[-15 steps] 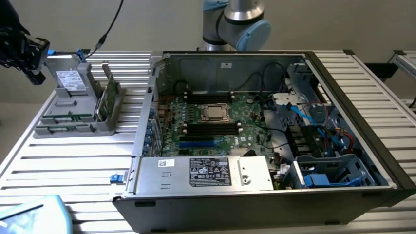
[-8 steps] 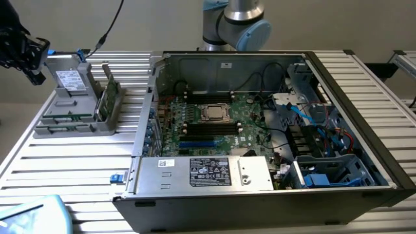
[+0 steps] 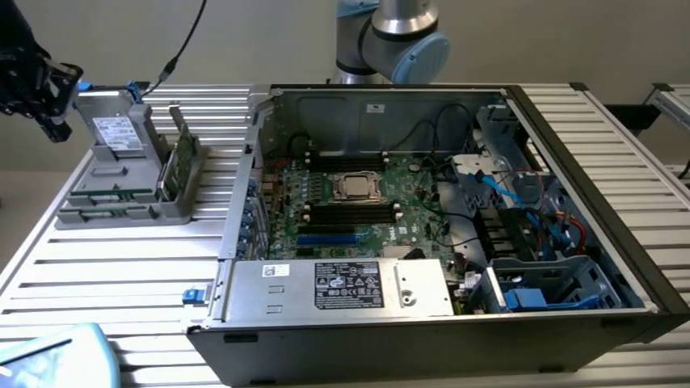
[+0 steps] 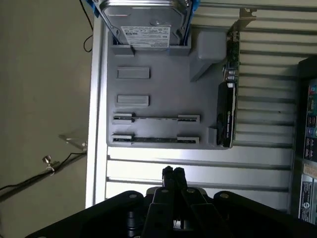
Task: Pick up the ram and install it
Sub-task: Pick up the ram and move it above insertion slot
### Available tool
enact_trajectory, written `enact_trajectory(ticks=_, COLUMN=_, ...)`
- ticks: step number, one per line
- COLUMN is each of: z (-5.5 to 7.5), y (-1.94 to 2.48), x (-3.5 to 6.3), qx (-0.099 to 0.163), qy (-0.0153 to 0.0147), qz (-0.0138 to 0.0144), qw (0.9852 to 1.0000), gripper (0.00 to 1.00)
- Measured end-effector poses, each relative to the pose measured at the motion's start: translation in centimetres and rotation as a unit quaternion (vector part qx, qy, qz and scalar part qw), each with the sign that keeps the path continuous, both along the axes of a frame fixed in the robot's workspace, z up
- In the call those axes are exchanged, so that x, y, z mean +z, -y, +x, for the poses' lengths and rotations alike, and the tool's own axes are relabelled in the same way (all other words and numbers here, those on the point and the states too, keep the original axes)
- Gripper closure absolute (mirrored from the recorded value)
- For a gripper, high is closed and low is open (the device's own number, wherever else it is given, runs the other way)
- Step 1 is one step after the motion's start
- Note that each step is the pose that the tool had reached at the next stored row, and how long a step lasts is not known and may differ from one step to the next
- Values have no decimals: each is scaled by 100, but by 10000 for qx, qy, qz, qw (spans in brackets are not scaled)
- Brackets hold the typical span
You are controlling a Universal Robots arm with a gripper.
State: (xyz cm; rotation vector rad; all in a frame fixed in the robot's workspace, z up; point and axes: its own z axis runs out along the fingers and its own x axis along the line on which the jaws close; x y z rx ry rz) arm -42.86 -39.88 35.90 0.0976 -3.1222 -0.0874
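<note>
Claw (image 4: 173, 172) fully closed, empty, near the ram (image 4: 156, 140)

Soft, even indoor light
The ribbed metal table (image 4: 198, 166) throws pale glare bands in the wrist view; the open computer case (image 3: 410, 356) sits dimmer inside, shadows mild

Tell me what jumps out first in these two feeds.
The open computer case dominates the exterior view, motherboard bare behind the power supply. On that view's left a grey holder tray carries a hard drive; the wrist view shows two ram sticks set in its slots, the shut tool apart from them.
</note>
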Motion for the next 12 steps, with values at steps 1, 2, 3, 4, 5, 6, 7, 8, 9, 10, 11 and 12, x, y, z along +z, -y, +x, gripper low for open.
enact_trajectory(ticks=1, z=0, y=0, x=-1, qx=89, qy=-6, qz=3, qw=10000, gripper=89)
enact_trajectory(ticks=2, z=0, y=0, x=-2, qx=173, qy=-11, qz=5, qw=9998, gripper=89)
enact_trajectory(ticks=3, z=0, y=0, x=-3, qx=261, qy=-16, qz=8, qw=9997, gripper=89)
enact_trajectory(ticks=4, z=0, y=0, x=-4, qx=346, qy=-21, qz=10, qw=9994, gripper=89)
enact_trajectory(ticks=5, z=0, y=0, x=-6, qx=432, qy=-26, qz=12, qw=9991, gripper=89)
enact_trajectory(ticks=6, z=0, y=0, x=-7, qx=517, qy=-31, qz=15, qw=9987, gripper=89)
enact_trajectory(ticks=7, z=0, y=0, x=-8, qx=610, qy=-36, qz=18, qw=9981, gripper=89)
enact_trajectory(ticks=8, z=0, y=0, x=-9, qx=695, qy=-41, qz=20, qw=9976, gripper=89)
enact_trajectory(ticks=9, z=0, y=0, x=-10, qx=778, qy=-46, qz=23, qw=9970, gripper=89)
enact_trajectory(ticks=10, z=0, y=0, x=-11, qx=865, qy=-51, qz=26, qw=9962, gripper=89)
enact_trajectory(ticks=11, z=0, y=0, x=-13, qx=949, qy=-55, qz=30, qw=9955, gripper=89)
enact_trajectory(ticks=12, z=0, y=0, x=-14, qx=1036, qy=-58, qz=36, qw=9946, gripper=89)
